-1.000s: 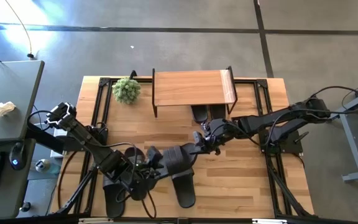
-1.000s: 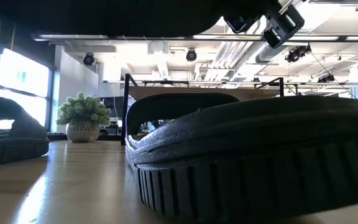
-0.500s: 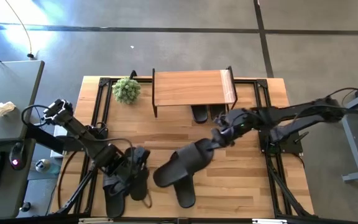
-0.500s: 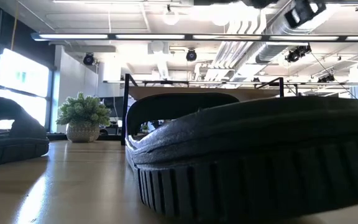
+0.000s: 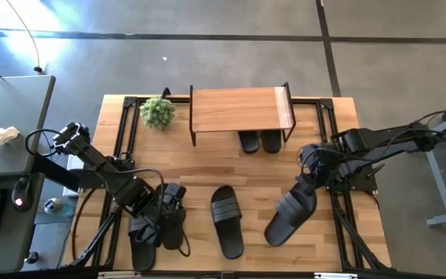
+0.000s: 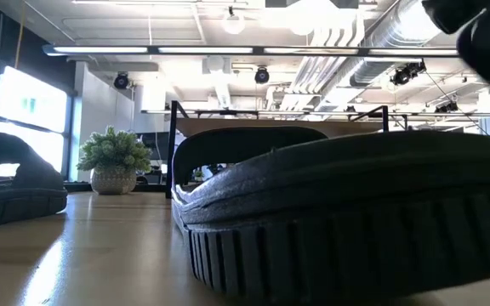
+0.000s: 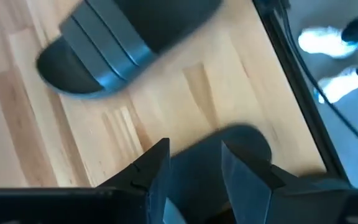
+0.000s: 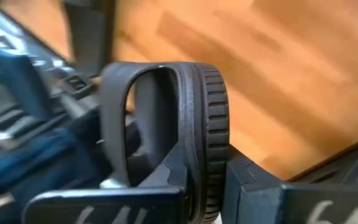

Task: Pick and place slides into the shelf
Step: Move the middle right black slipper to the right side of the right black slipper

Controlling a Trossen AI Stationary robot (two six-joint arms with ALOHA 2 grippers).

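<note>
The shelf (image 5: 241, 109) stands at the far middle of the surface (image 5: 207, 167), with a potted plant (image 5: 157, 112) just beside it on the left. Two slides (image 5: 259, 142) lie side by side on the surface under the shelf's plank, their near ends projecting from beneath it. Nothing rests on the plank top.

The right gripper (image 5: 306, 184) is over the right part of the surface, clenched on one slide (image 5: 290, 216), which hangs tilted from it toward the near edge. The right wrist view shows the fingers (image 8: 244, 190) pinching the sole edge of this slide (image 8: 166, 134), with the strap arching beside them.

The left gripper (image 5: 147, 211) is raised over two slides at the near left. In the left wrist view its fingers (image 7: 157, 174) stand apart over a dark slide (image 7: 219, 165); whether they grip it cannot be told.

One further slide (image 5: 226, 219) lies flat near the middle of the surface. The low view is mostly filled by this slide (image 6: 339, 221), seen close up, with the shelf legs (image 6: 173, 149) and plant (image 6: 113, 161) behind; neither gripper can be made out there.
</note>
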